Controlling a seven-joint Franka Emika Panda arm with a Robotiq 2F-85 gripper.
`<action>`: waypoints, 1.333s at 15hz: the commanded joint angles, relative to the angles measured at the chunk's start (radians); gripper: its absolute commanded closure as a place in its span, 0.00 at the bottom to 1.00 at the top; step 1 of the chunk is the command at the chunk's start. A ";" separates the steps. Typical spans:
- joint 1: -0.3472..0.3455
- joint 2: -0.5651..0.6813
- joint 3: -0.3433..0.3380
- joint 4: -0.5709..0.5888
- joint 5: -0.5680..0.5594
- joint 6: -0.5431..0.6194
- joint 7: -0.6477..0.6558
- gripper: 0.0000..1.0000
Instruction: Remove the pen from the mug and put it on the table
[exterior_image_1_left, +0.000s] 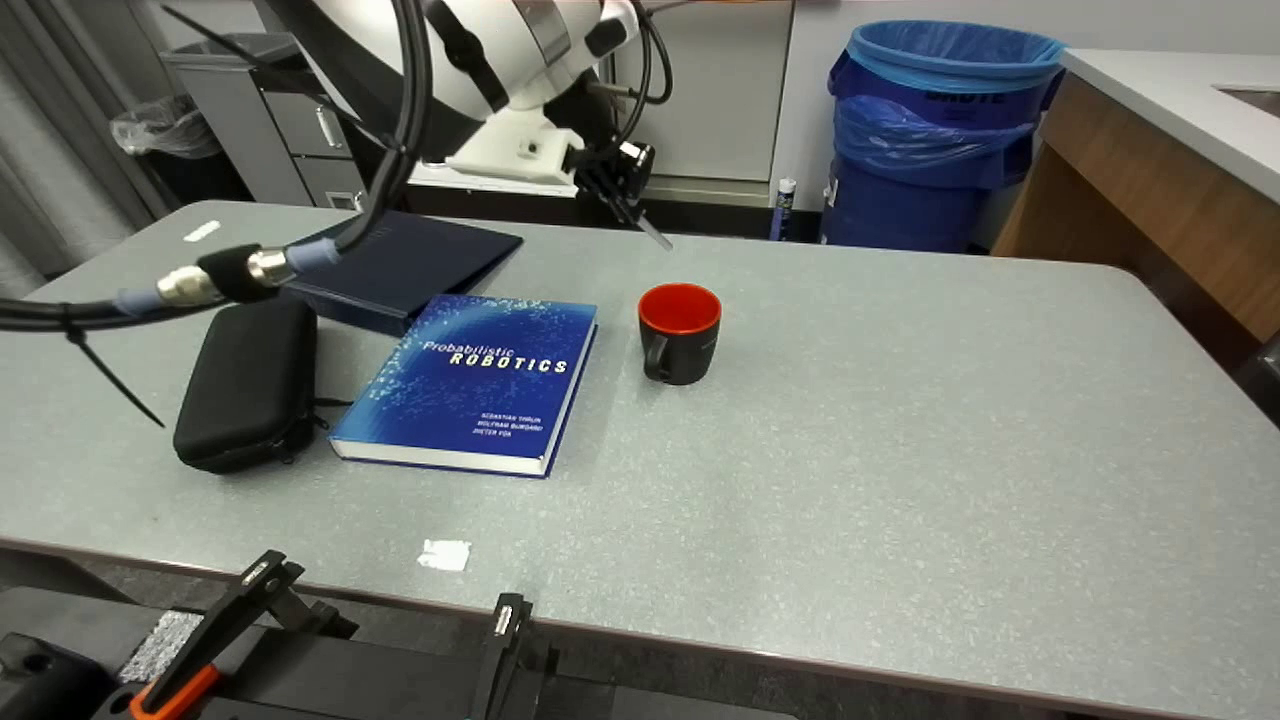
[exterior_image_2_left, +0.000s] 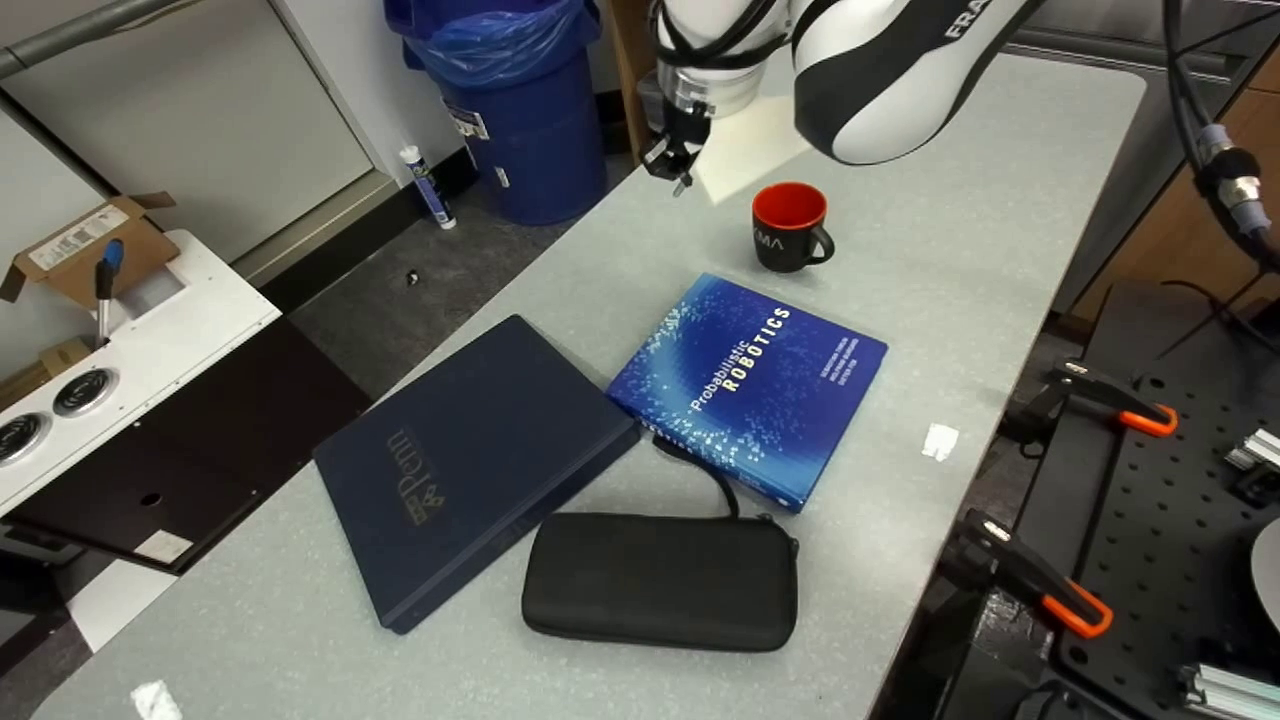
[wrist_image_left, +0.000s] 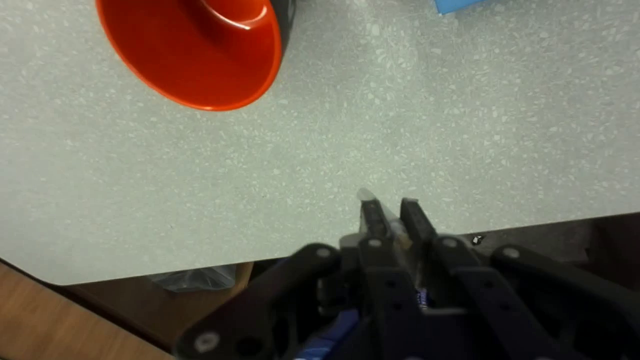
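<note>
The mug (exterior_image_1_left: 685, 350), dark outside and red inside, stands upright on the speckled grey table (exterior_image_1_left: 900, 450). It also shows in an exterior view (exterior_image_2_left: 783, 245) and at the upper left of the wrist view (wrist_image_left: 200, 60), where nothing shows inside the part in view. My gripper (exterior_image_1_left: 630, 212) is at the table's far edge, above the tabletop and away from the mug; it also shows in an exterior view (exterior_image_2_left: 670, 165). In the wrist view my gripper (wrist_image_left: 389, 201) is shut on the pale pen (wrist_image_left: 395, 223). The pen's tip (exterior_image_1_left: 656, 234) sticks out past the fingers, slanting down.
A blue book (exterior_image_1_left: 465, 385), a dark navy box (exterior_image_1_left: 400, 262) and a black case (exterior_image_1_left: 250, 385) lie beside the mug. A big blue bin (exterior_image_1_left: 920, 150) stands behind the table. A black cable (exterior_image_1_left: 405, 120) hangs in front of an exterior camera.
</note>
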 joint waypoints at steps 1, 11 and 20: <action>0.017 0.154 -0.005 0.112 -0.001 0.018 0.039 0.97; -0.215 0.218 0.283 0.118 0.149 -0.039 -0.262 0.55; -0.305 0.131 0.330 0.091 0.153 -0.030 -0.272 0.00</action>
